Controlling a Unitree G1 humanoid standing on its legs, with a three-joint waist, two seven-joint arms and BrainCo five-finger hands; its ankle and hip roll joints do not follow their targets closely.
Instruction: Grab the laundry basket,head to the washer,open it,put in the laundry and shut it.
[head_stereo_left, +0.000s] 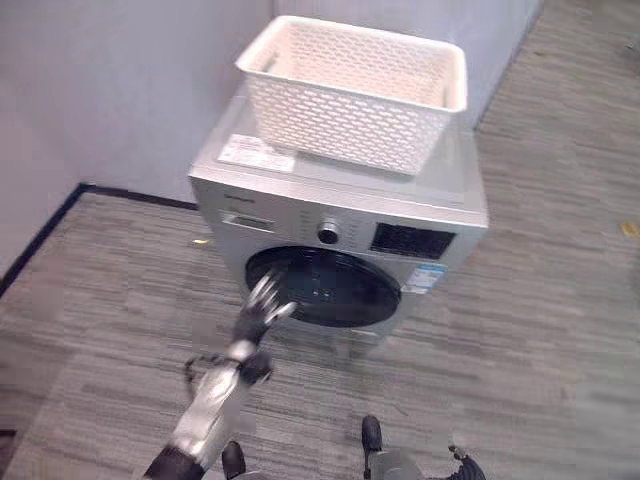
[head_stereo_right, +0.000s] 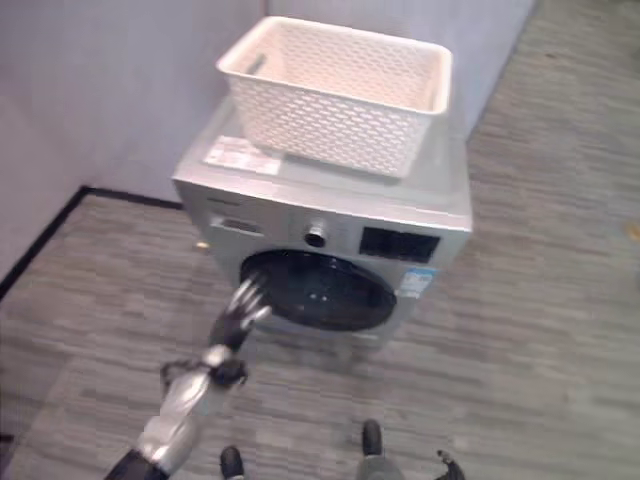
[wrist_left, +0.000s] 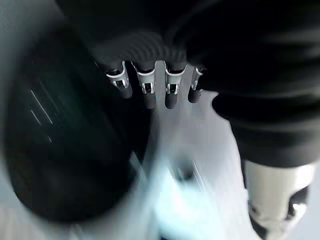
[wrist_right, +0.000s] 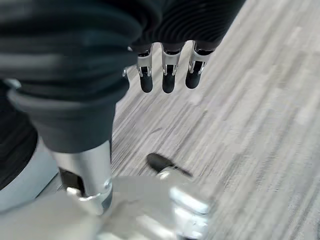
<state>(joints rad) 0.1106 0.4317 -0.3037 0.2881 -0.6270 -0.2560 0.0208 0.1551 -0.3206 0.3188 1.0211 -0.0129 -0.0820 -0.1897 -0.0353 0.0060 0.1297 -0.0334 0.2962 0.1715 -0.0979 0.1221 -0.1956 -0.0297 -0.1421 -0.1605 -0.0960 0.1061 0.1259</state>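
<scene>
Basket: white laundry basket (head_stereo_left: 355, 92) up on top of washer (head_stereo_left: 440, 205), set askew, one corner near/over front edge; contents not visible from here.
Door: round dark door (head_stereo_left: 322, 285) looks shut or almost shut, can't tell which.
L hand: left hand (head_stereo_left: 262, 308) raised at door's left rim, fingers (wrist_left: 144, 89) straight & spread, nothing held; touching rim or just short, can't tell.
R hand: right hand (wrist_right: 168, 75) low over floor (wrist_right: 260, 115), fingers relaxed, empty, idle.
Step (guess): either closing door or reaching to open; laundry status unknown.
Risk 1: flat push w/ straight fingers may slide off curved glass, door not latched.
Risk 2: if opening needed, no grip on handle yet; wrong spot = no release.
Risk 3: bump or shake of washer could shift basket off front edge.
Risk 4: leaning in close, arm could clip door edge.
</scene>
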